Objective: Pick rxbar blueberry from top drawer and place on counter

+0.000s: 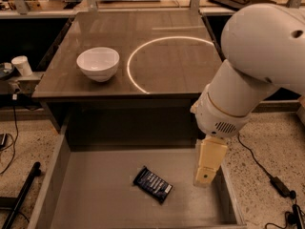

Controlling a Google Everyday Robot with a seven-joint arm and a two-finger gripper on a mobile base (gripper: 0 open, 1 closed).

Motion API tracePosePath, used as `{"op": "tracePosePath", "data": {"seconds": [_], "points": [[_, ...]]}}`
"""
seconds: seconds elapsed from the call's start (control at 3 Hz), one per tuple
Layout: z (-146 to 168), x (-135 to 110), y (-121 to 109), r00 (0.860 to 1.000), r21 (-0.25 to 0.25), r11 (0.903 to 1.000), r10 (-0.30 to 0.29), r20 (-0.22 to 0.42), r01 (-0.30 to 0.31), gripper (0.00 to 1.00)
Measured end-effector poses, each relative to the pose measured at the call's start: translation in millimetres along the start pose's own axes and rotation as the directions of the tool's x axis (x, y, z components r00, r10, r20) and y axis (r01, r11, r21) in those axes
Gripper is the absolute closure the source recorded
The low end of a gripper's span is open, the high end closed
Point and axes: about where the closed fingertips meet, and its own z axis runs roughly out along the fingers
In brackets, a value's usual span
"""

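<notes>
Hovering inside the top drawer [90, 194] at its right wall, my gripper [205, 171] is open. The rxbar blueberry [152, 183] lies ungrasped at my nine o'clock; grasping, lifting and placing on the counter [162, 37] all remain.

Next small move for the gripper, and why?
Probably shift the gripper sideways until it is over the bar, then lower it. It hangs inside the drawer near a side wall, apart from the bar, which lies flat on the drawer floor, not yet grasped.
</notes>
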Motion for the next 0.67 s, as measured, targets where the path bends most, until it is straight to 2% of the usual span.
{"op": "tracePosePath", "data": {"seconds": [0.33,0.67], "points": [[9.3,-4.1,-5.2,1.0,0.012,0.9999,-0.007,-0.005,0.007,0.0],[14.6,-5.6,-14.8,1.0,0.063,0.998,0.008,-0.012,-0.007,0.0]]}}
